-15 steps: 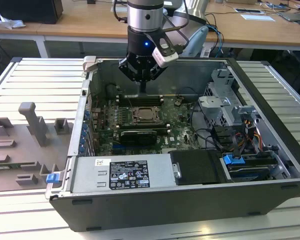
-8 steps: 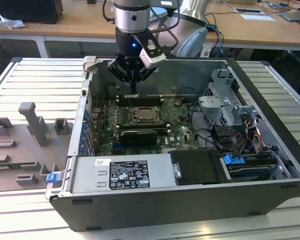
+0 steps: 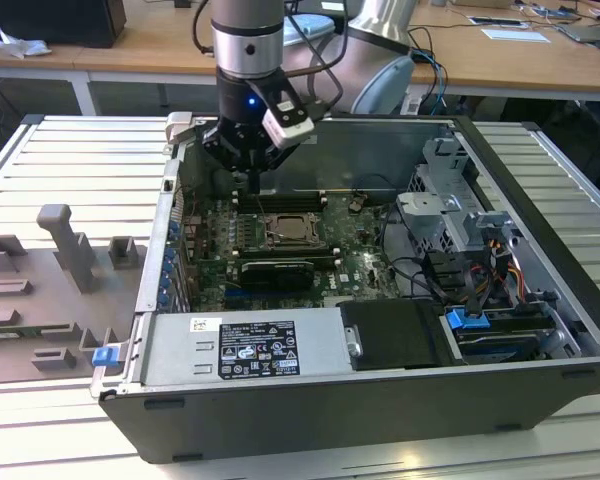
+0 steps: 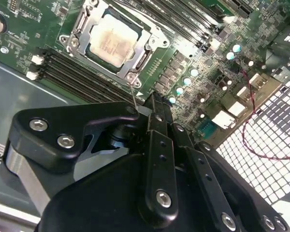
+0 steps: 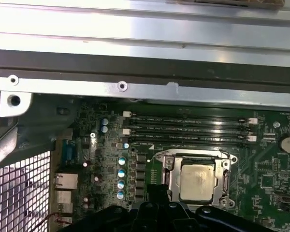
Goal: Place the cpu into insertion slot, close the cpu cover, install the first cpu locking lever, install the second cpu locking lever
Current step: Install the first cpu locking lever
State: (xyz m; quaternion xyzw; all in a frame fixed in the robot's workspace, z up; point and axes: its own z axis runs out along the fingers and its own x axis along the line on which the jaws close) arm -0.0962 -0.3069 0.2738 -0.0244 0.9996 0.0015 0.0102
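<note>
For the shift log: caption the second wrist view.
The cpu sits in the insertion slot, gripper near one corner.

Silvery-beige cpu (image 4: 113, 41), green circuit board (image 5: 268, 162)

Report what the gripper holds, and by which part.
Nothing: the gripper hangs beside a thin lever rod; the cpu lies seated, unheld.

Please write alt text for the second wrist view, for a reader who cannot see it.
The cpu sits in the insertion slot on a green circuit board, with the silvery cpu cover framing it. The black gripper is in the foreground, near a corner of the slot. Long black memory slots run beside it.
</note>
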